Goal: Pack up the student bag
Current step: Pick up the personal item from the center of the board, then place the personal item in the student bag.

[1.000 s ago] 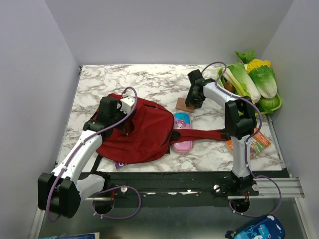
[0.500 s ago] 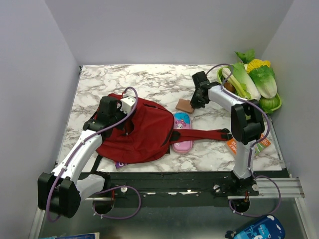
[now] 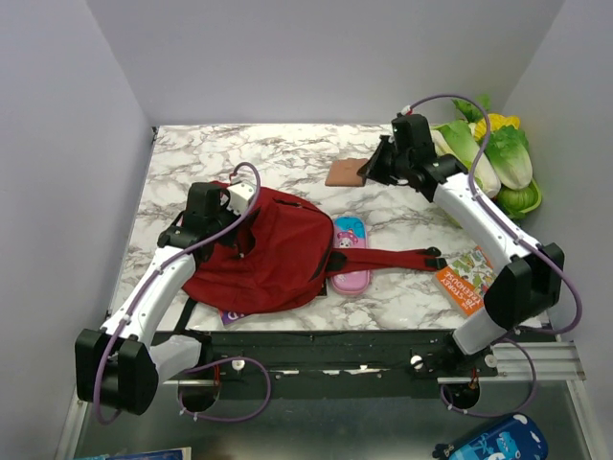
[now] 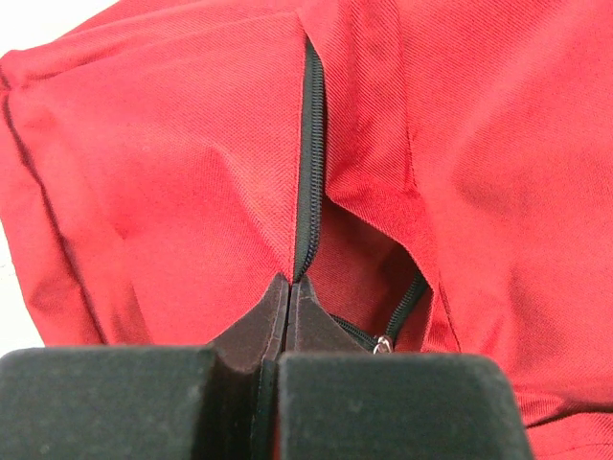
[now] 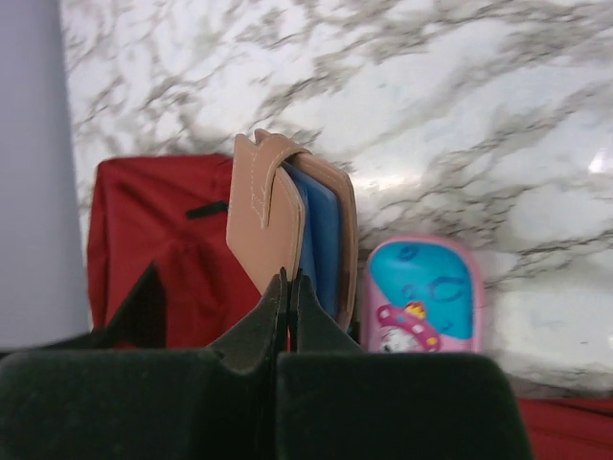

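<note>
Pinching zipper edge of student bag (image 3: 268, 254), just left of pink pencil case (image 3: 349, 254), with closed left gripper (image 4: 289, 287). Clamping brown wallet (image 5: 263, 216) beyond that case with closed right gripper (image 5: 289, 283). May slip out: only thin edge held.

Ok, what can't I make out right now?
Top view: purple item under the student bag; only a corner shows.
Left wrist: bag's inside, dark behind the zipper gap; left gripper blocks the bottom.
Right wrist: pencil case, lower end behind the right gripper and its tan wallet.
</note>
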`<state>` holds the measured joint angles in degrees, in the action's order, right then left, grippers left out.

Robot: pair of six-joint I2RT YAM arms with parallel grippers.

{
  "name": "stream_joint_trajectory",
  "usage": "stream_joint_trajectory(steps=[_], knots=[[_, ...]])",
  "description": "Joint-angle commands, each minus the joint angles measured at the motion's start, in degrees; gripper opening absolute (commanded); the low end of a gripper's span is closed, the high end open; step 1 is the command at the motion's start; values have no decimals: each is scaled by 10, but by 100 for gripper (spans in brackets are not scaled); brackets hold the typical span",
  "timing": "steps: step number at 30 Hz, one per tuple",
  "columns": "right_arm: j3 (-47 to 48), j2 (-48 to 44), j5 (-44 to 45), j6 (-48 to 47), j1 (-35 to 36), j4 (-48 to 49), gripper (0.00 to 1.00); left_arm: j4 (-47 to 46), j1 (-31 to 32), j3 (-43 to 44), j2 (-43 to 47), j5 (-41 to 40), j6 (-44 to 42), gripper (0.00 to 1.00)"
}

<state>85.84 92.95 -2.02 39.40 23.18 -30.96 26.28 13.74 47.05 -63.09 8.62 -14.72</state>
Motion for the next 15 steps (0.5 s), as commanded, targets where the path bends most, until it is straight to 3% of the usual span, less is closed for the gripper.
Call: stream_joint_trajectory(steps=[1,7,15], knots=[[-36,-50,-70,16,57,37,1,-1,-31,40,-5,13,21,0],[-50,-62,-96,39,142,66,1,11,-51,65,-12,46,32,0],[-50,9,-112,57,237,100,1,21,-51,61,-11,76,34,0]])
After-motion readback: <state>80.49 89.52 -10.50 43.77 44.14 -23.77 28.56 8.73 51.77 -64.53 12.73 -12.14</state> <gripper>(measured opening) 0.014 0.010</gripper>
